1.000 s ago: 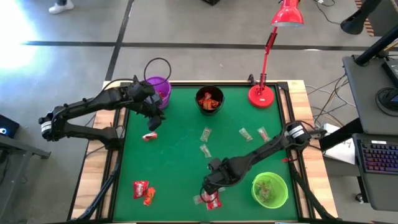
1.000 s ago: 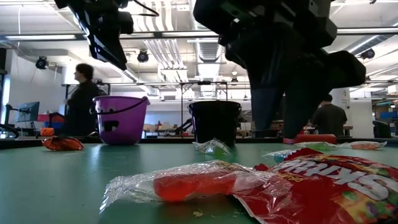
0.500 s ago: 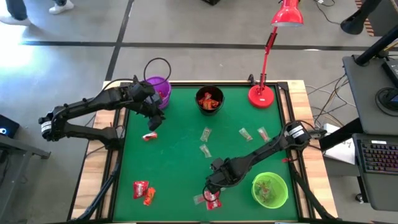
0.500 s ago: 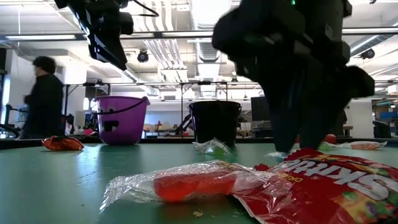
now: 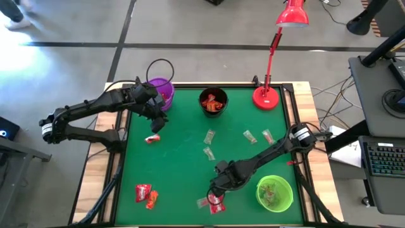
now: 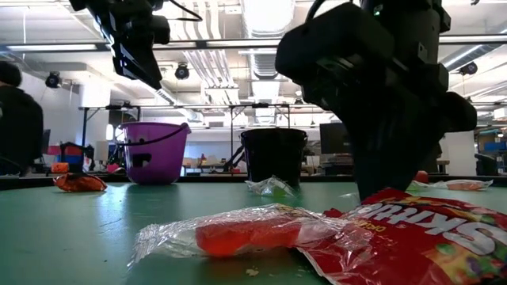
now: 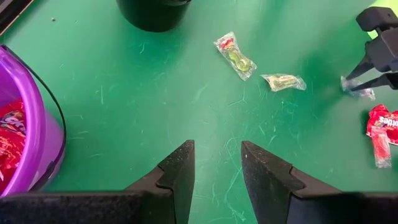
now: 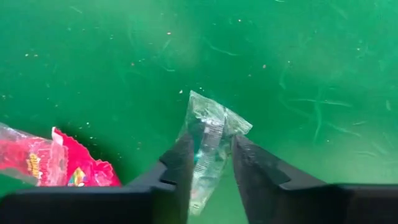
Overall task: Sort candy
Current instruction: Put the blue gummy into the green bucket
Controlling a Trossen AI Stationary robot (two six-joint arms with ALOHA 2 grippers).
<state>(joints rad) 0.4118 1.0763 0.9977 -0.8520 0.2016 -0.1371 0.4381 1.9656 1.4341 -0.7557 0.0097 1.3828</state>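
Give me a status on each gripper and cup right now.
right gripper: pinching a clear wrapped candy.
left gripper: open, empty, near the purple cup.
purple cup: upright, red candy inside.
black cup: upright, orange candy inside.
green cup: upright, greenish candy inside.

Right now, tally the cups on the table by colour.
purple cup: 1
black cup: 1
green cup: 1
Total: 3
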